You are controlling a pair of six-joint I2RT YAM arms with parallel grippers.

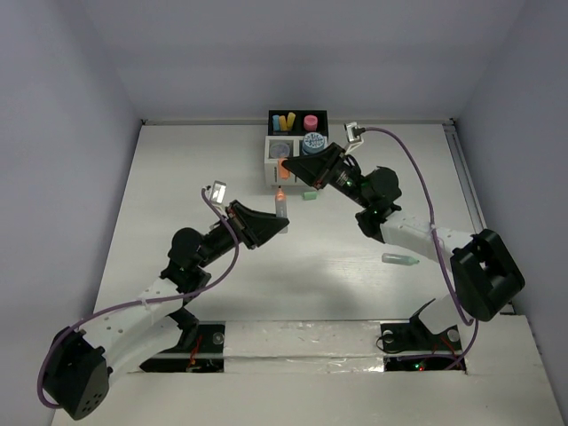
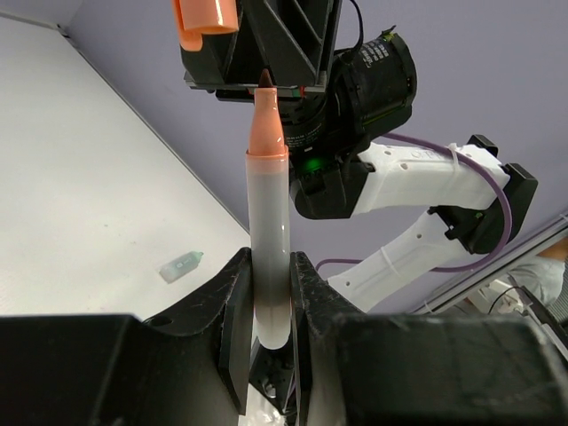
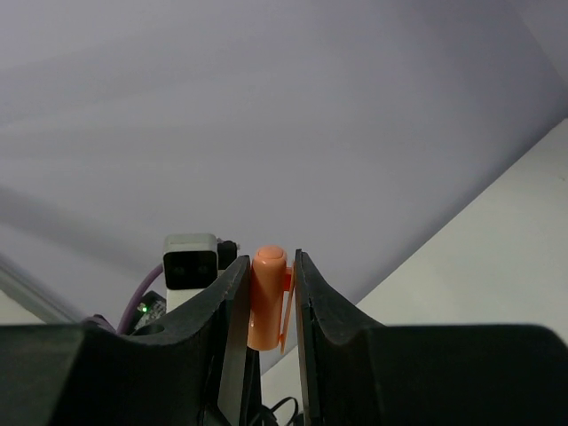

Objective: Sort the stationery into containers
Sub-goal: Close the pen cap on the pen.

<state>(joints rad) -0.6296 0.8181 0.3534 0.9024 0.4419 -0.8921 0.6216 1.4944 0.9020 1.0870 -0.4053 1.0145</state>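
Observation:
My left gripper [image 1: 279,216] [image 2: 269,266] is shut on the white barrel of a marker [image 1: 280,206] [image 2: 269,231], whose bare orange tip [image 2: 266,133] points toward the right gripper. My right gripper [image 1: 290,170] [image 3: 268,260] is shut on the marker's orange cap [image 1: 282,169] [image 3: 266,297] [image 2: 206,18], held just beyond that tip and apart from it. The two grippers face each other in the air just in front of the containers [image 1: 270,158], a joined white and black organiser at the table's back. It holds yellow and blue stubs [image 1: 284,120], a pink stub [image 1: 311,122] and blue-white rolls [image 1: 311,142].
A small green piece [image 1: 311,195] lies on the table just in front of the organiser. A pale green marker without its cap lies on the table under the right arm's forearm. Grey walls close in the white table at the back and both sides.

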